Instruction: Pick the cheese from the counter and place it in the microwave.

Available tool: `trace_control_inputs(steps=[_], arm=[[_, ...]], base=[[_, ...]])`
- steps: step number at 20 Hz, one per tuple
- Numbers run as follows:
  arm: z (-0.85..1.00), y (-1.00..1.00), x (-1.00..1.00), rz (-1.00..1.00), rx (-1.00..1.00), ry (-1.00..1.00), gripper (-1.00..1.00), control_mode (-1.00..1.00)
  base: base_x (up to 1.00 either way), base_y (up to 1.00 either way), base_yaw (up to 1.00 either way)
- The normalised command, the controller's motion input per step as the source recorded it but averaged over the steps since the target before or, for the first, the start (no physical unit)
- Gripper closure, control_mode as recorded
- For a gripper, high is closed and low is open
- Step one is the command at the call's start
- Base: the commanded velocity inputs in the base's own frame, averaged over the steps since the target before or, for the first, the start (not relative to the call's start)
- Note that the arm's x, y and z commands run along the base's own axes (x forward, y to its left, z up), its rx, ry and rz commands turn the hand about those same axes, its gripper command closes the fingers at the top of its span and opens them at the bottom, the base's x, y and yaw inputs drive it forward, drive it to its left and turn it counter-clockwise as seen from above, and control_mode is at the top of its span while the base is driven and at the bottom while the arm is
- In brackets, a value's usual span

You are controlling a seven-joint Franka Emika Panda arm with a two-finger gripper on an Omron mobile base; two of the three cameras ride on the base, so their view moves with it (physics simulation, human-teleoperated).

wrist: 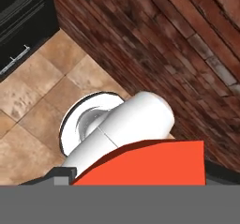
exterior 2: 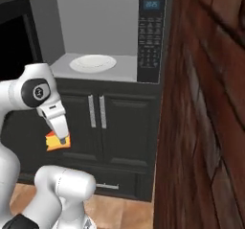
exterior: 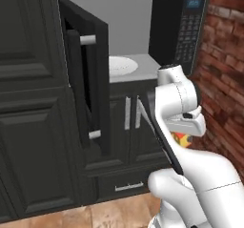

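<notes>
I see the pincer (exterior 2: 61, 139) clamped on the cheese (exterior 2: 58, 141), low before the cabinet doors; my hand view shows its red rind, my right base view the microwave (exterior 2: 152, 36) plate.

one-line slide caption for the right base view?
Gripper holds the cheese low before dark cabinets, below the open microwave and its white plate.

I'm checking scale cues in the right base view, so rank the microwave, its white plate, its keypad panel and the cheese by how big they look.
1. microwave
2. keypad panel
3. white plate; its area looks clearly smaller than the panel's
4. cheese, held low in the gripper, nearer the camera
</notes>
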Motion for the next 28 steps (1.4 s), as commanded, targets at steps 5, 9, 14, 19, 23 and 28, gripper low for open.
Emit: trace_control_inputs(steps=[5, 9, 14, 19, 23, 28], arm=[[0.00, 0.00, 0.00, 0.00, 0.00, 0.00, 1.00, 1.00], [0.00, 0.00, 0.00, 0.00, 0.00, 0.00, 1.00, 1.00], [0.00, 0.00, 0.00, 0.00, 0.00, 0.00, 1.00, 1.00], [0.00, 0.00, 0.00, 0.00, 0.00, 0.00, 1.00, 1.00], [0.00, 0.00, 0.00, 0.00, 0.00, 0.00, 1.00, 1.00], [0.23, 0.02, 0.00, 0.06, 0.01, -0.08, 1.00, -1.00]], base=[[0.68, -0.37, 0.05], [0.82, 0.00, 0.09], [0.49, 0.00, 0.14], [0.06, 0.00, 0.10], [0.00, 0.00, 0.00], [0.00, 0.02, 0.02]])
